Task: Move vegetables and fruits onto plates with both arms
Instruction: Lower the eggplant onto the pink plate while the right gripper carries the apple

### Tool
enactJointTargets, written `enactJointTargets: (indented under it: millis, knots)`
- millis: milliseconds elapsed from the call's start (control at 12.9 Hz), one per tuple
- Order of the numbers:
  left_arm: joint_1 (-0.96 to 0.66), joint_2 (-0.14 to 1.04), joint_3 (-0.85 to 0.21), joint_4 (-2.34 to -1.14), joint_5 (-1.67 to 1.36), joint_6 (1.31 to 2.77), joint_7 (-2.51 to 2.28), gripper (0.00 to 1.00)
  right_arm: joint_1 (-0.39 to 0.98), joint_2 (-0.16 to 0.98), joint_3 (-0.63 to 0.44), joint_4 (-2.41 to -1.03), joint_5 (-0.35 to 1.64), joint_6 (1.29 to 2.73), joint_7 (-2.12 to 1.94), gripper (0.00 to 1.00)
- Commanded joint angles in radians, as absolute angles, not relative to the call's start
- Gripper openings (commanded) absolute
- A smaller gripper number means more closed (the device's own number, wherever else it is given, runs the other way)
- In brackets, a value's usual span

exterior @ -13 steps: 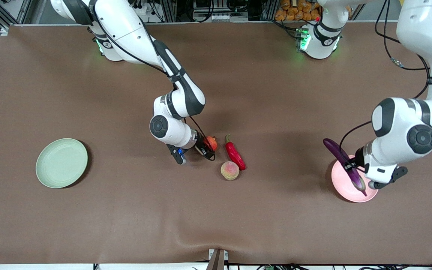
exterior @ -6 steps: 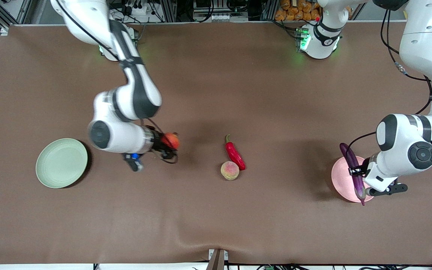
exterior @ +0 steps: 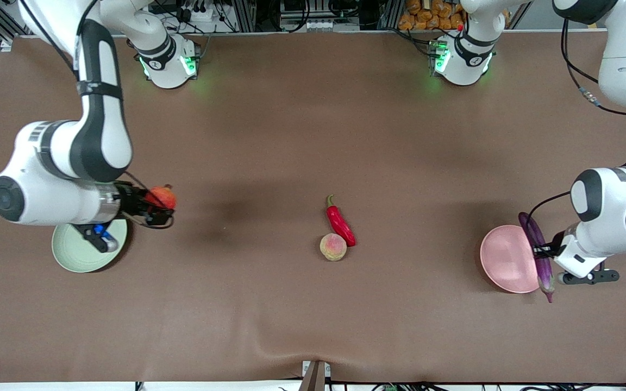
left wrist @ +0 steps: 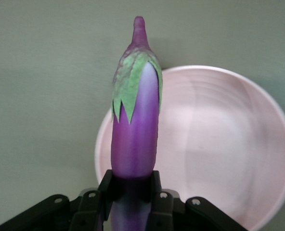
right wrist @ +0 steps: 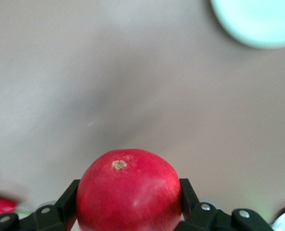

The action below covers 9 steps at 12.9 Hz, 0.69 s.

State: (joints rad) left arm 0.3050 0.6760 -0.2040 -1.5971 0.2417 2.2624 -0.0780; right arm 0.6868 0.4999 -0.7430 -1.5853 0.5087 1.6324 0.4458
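Note:
My right gripper is shut on the round red pomegranate-like fruit, held in the air beside the pale green plate, whose rim the arm partly covers. In the right wrist view the fruit fills the jaws of the right gripper, and the green plate shows farther off. My left gripper is shut on the purple eggplant, over the pink plate's edge at the left arm's end. In the left wrist view the eggplant sticks out from the left gripper over the pink plate.
The red chili pepper lies mid-table, with the peach touching its tip, nearer to the front camera. Brown cloth covers the table, with a raised wrinkle near the front edge.
The right arm has lifted the red fruit from beside the chili and carried it to the green plate. The left arm has shifted the eggplant across the pink plate toward its own end.

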Motion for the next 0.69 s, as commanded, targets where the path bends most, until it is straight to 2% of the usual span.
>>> enactJointTargets:
  millis: [0, 309, 618]
  knots:
    - [0.318, 0.695, -0.218, -1.577, 0.261, 2.270, -0.074, 0.00, 0.599, 0.511, -0.758, -1.589, 0.439, 1.635, 0.226, 0.00]
    - [0.314, 0.684, -0.221, -1.595, 0.259, 2.267, -0.083, 0.00, 0.453, 0.595, -0.755, -1.582, 0.426, 1.707, -0.107, 0.00]
    - [0.305, 0.684, -0.242, -1.608, 0.253, 2.261, -0.106, 0.00, 0.351, 0.695, -0.744, -1.580, 0.433, 1.894, -0.358, 0.00]
